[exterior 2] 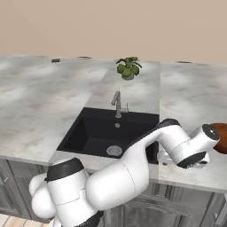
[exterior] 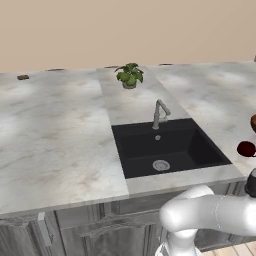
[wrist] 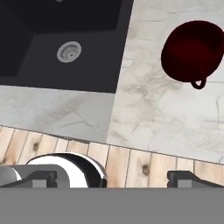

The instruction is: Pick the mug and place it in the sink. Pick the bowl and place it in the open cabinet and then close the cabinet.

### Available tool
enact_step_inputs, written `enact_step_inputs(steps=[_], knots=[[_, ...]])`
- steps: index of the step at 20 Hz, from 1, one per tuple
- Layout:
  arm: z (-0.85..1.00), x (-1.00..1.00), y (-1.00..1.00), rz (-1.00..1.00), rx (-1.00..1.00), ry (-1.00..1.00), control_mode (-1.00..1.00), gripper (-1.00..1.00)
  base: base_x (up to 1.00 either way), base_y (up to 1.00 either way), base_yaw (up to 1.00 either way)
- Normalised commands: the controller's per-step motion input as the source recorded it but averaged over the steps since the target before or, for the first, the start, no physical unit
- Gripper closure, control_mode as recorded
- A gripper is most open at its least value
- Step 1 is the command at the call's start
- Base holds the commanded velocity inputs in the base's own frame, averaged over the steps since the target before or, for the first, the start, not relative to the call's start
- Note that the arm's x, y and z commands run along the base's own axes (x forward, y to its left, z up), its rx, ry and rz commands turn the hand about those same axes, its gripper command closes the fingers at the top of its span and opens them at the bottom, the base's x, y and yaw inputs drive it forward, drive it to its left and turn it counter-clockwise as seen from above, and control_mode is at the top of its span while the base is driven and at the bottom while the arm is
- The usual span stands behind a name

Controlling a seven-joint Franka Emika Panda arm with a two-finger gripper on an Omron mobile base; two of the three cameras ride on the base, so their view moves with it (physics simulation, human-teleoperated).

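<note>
**Kitchen desk with sink: task at its outset**

A grey marble desk (exterior: 55, 130) runs below a plain beige wall, with a small potted plant (exterior: 130, 75) at 12 o'clock from the black sink (exterior: 167, 147) and a slim silver faucet (exterior: 159, 113) on the basin's far rim. In the hand view the mug (wrist: 192, 50), dark red with its handle loop facing the desk's front edge, stands on the marble just beside the basin, at about 1 o'clock in that frame; it is not yet in the sink, whose drain (wrist: 69, 51) lies bare. The hand (wrist: 113, 178) hovers above the desk's front edge with its fingers spread wide and nothing between them. The brown bowl (exterior 2: 221, 137) rests on the desk at 3 o'clock from the sink, partly behind the arm. Judged from this, no step is complete: mug, bowl and cabinet door all remain.
</note>
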Motion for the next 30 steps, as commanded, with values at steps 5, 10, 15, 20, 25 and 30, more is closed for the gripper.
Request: enact_step_inputs(steps=[5, 10, 15, 20, 25, 30], knots=[[-0.17, 0.17, -0.02, 0.0, 0.04, 0.0, -1.0, -1.0, 0.0, 0.0, 0.0], [-0.01, 0.27, 0.0, 0.0, 0.0, 0.0, -1.0, -1.0, 0.0, 0.0, 0.0], [-0.03, 0.22, -0.02, 0.0, 0.0, 0.0, -1.0, -1.0, 0.0, 0.0, 0.0], [-0.13, 0.04, -0.13, 0.01, 0.0, 0.0, -1.0, -1.0, 0.0, 0.0, 0.0], [-0.14, 0.09, -0.12, 0.02, 0.0, 0.0, -1.0, -1.0, 0.0, 0.0, 0.0], [-0.11, 0.19, -0.03, 0.01, 0.0, 0.0, -1.0, -1.0, 0.0, 0.0, 0.0]])
